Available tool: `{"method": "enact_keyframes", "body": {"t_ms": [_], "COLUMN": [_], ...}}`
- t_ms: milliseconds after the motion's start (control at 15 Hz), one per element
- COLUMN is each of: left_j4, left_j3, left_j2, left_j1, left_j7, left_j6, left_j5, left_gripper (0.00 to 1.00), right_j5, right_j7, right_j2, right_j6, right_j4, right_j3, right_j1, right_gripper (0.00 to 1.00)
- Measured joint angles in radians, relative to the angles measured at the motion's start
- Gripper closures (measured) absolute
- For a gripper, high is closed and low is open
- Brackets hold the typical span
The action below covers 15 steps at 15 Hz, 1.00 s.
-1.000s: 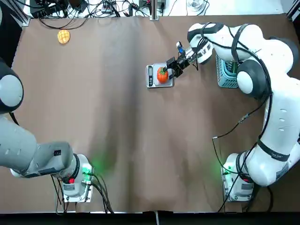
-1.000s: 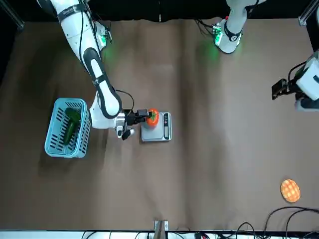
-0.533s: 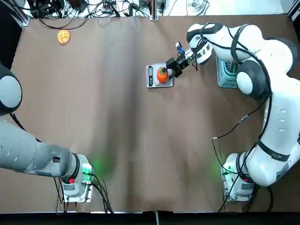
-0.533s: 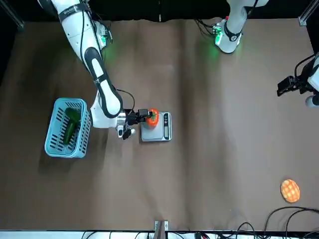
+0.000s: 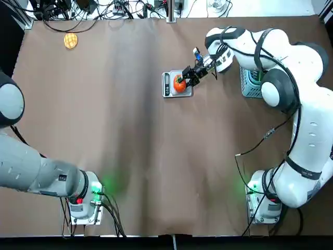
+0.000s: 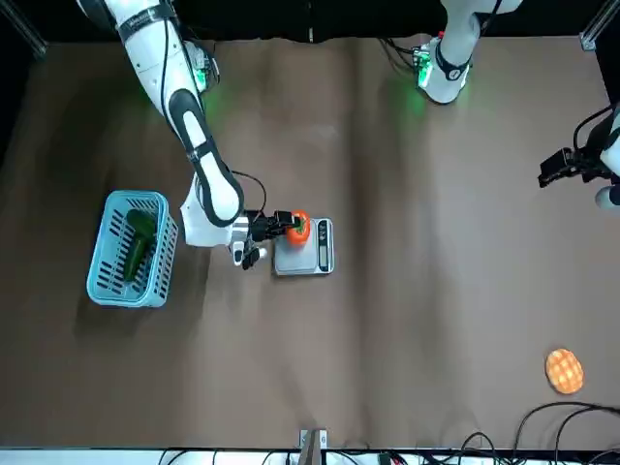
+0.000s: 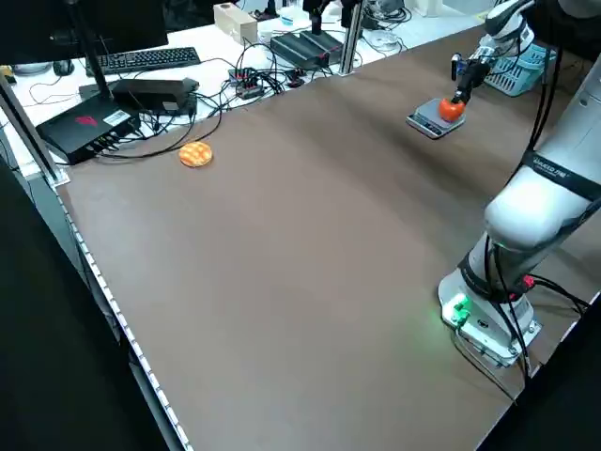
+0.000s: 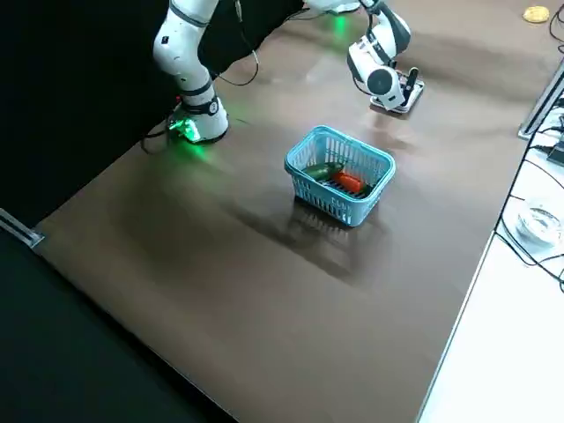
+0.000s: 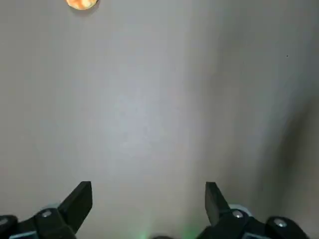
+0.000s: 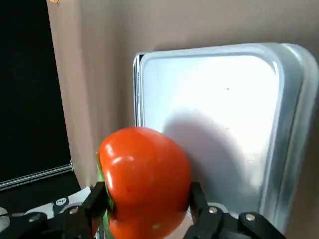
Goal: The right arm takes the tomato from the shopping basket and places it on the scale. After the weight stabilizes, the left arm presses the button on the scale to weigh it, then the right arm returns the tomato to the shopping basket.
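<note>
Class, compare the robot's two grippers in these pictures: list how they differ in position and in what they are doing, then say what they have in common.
The right gripper is over the scale, shut on the tomato; the left gripper hangs over bare table, far from the scale, holding nothing. The right gripper's fingers press the tomato's sides; the left gripper's fingers stand wide apart. Both are dark, two-fingered grippers on white arms.

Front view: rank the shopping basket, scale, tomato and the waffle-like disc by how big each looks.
1. Shopping basket, clearly largest.
2. Scale.
3. Waffle-like disc.
4. Tomato, partly covered by the right gripper, so its rank against the disc is uncertain.
</note>
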Motion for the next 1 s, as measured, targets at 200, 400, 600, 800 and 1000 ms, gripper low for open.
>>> {"method": "enact_keyframes", "body": {"t_ms": [200, 400, 600, 800, 1000], "left_j4": [0.000, 0.000, 0.000, 0.000, -0.001], "left_j3": [0.002, 0.002, 0.001, 0.001, 0.001], "left_j2": [0.000, 0.000, 0.000, 0.000, 0.000], "left_j1": [0.001, 0.001, 0.001, 0.001, 0.001], "left_j7": [0.000, 0.000, 0.000, 0.000, 0.000], "left_j6": [0.000, -0.002, -0.003, -0.003, -0.003], "left_j5": [-0.001, -0.001, -0.002, -0.002, -0.003], "left_gripper": [0.00, 0.00, 0.00, 0.00, 0.00], "right_j5": [0.000, 0.000, -0.009, -0.156, -0.367], "right_j7": [-0.001, 0.005, 0.051, 0.170, 0.334], "right_j2": [0.000, -0.001, -0.031, -0.104, -0.188], "right_j6": [0.002, 0.008, 0.008, 0.008, 0.008], "right_j4": [0.002, 0.012, 0.030, 0.041, 0.054], "right_j3": [0.000, -0.010, -0.038, -0.082, -0.132], "right_j1": [0.000, 0.000, -0.001, -0.002, -0.002], "right_gripper": [0.29, 0.29, 0.29, 0.29, 0.29]}}
